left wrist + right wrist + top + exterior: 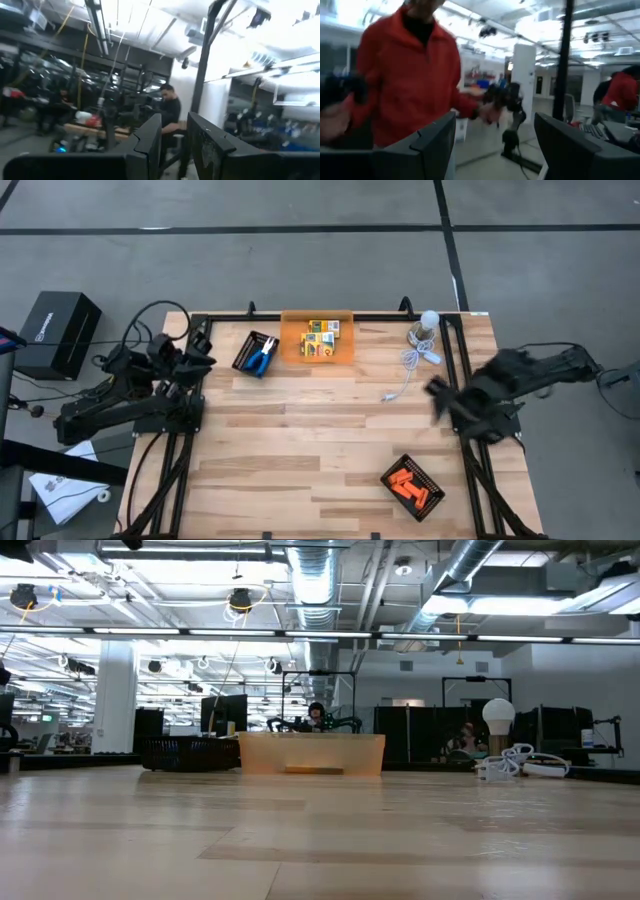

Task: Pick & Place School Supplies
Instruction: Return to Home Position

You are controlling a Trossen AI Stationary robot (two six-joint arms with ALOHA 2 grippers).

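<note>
The yellow-and-green crayon boxes [321,338] lie in an orange see-through bin [344,351] at the table's far edge; in the low view only the bin [312,754] shows. Blue-handled pliers [262,359] rest in a black tray [244,350] left of the bin. Several orange sticks [408,485] lie in a second black tray [432,488] near the table's near right corner. My left gripper [202,350] [175,145] hovers at the table's left edge, open by a narrow gap. My right gripper [437,396] [495,145] hovers at the right edge, wide open. Neither touches anything.
A white cable [405,370] with a round bulb [429,321] lies at the far right corner, and the bulb [497,714] stands up in the low view. Bare wood [300,440] fills the middle of the table. A person in red [415,65] stands beyond the table.
</note>
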